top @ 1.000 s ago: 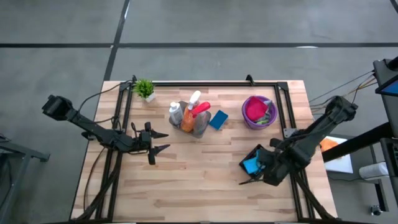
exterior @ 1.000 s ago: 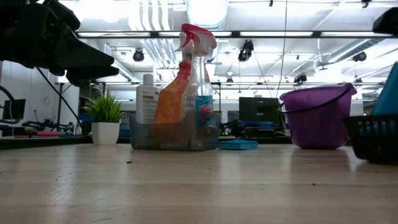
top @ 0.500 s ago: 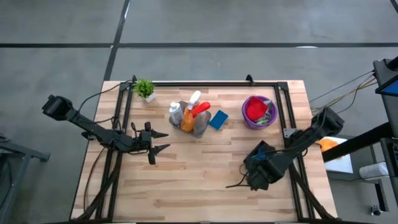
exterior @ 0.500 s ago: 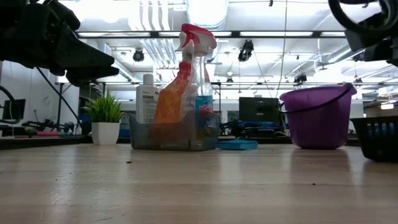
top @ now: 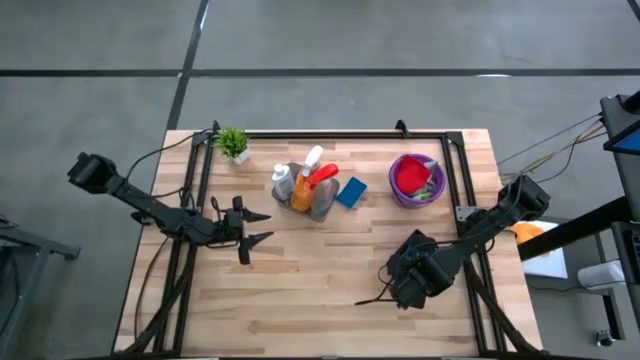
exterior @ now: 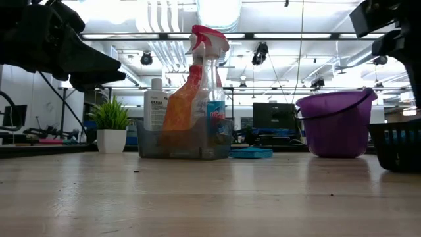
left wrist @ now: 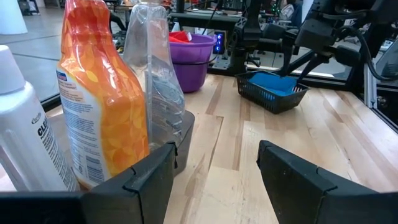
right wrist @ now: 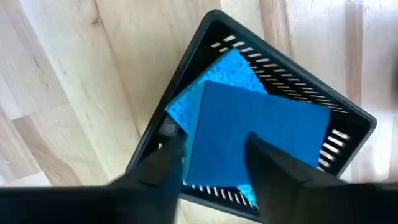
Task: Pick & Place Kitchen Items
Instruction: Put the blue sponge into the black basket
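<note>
A black mesh basket (right wrist: 261,56) stands on the table's right half, with two flat blue sponges in it. The darker sponge (right wrist: 261,124) lies on top of the lighter one (right wrist: 217,74). My right gripper (right wrist: 217,168) hangs over the basket, pointing down, with its fingers apart above the upper sponge's near edge. In the high view it hides the basket (top: 415,275). My left gripper (top: 255,232) waits open at mid-left, level, facing the grey caddy (top: 318,205) of bottles. A third blue sponge (top: 350,192) lies flat beside the caddy.
A purple bucket (top: 417,178) holding red cloth stands at the far right. A small potted plant (top: 233,143) is at the far left corner. The caddy holds white, orange and pink-trigger bottles (exterior: 197,85). Bare wood lies along the near edge (top: 320,320).
My right gripper has moved toward the table's left and down, and now stands over the basket and covers it in the high view. The blue shape at the low view's right edge, above the basket, no longer shows.
</note>
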